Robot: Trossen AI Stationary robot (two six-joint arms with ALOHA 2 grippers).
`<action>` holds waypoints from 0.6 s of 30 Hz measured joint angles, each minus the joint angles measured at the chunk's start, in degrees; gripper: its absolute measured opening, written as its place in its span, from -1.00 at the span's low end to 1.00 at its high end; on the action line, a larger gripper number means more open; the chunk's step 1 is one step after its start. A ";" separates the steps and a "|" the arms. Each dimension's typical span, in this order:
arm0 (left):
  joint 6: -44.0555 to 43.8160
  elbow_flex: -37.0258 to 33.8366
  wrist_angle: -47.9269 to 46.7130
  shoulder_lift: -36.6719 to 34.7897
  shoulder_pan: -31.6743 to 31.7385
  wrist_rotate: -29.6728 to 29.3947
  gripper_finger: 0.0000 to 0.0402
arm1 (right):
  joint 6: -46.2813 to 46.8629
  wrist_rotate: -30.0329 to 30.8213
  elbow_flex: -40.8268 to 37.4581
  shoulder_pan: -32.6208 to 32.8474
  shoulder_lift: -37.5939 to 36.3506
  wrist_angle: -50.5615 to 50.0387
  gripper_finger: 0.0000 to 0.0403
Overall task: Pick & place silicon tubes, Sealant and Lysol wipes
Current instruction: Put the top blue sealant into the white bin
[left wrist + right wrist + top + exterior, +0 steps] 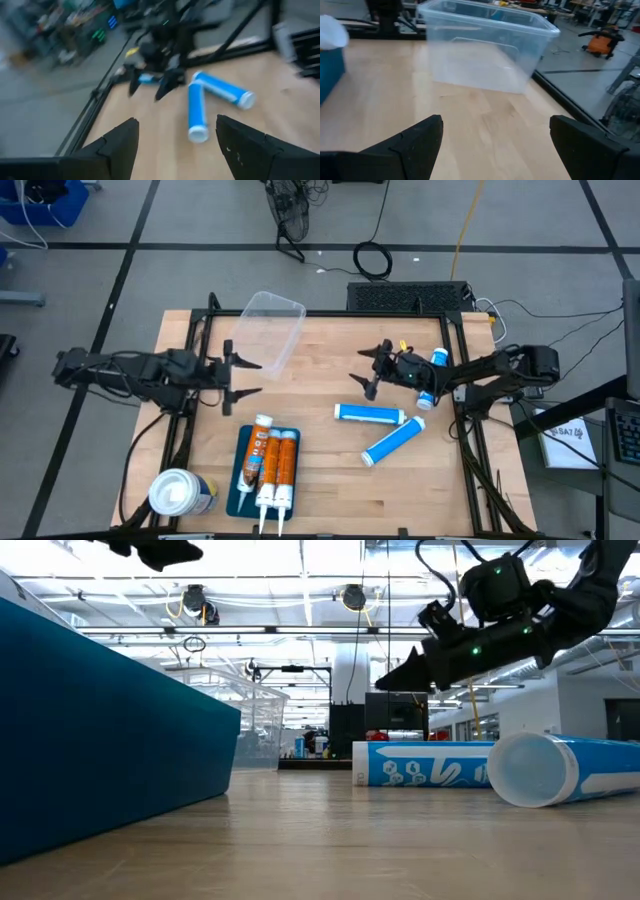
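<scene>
Two blue tubes (370, 414) (393, 442) lie on their sides on the wooden table, right of centre, and also show in the low view as the blue tubes (420, 762) (560, 768). Orange-and-white sealant cartridges (272, 465) lie in a teal tray (238, 498) near the front. The Lysol wipes (180, 492), with a white lid, stand at the tray's left. My left gripper (240, 376) hovers open above the table's left part, with nothing between its fingers (175, 145). My right gripper (368, 370) hovers open beyond the blue tubes, also with nothing between its fingers (495, 145).
A clear plastic bin (268, 328) stands at the table's far edge, left of centre, and shows ahead of my right gripper as the bin (485, 45). Another blue tube lies under my right arm. Bare wood lies between the two grippers.
</scene>
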 joint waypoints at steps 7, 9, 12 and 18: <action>1.75 -3.61 2.18 -3.82 7.73 8.80 0.30 | 6.45 5.54 5.04 4.14 -10.95 -21.69 0.71; 1.19 -4.18 2.31 -3.79 9.49 8.79 0.29 | 9.79 11.62 9.91 5.26 -13.76 -37.94 0.71; 0.47 -5.01 2.21 -3.24 11.12 8.72 0.29 | 18.18 19.26 18.18 6.92 -15.06 -61.99 0.71; -1.20 -5.30 1.72 -2.57 11.91 7.87 0.32 | 42.24 22.51 29.90 6.14 -14.24 -97.25 0.71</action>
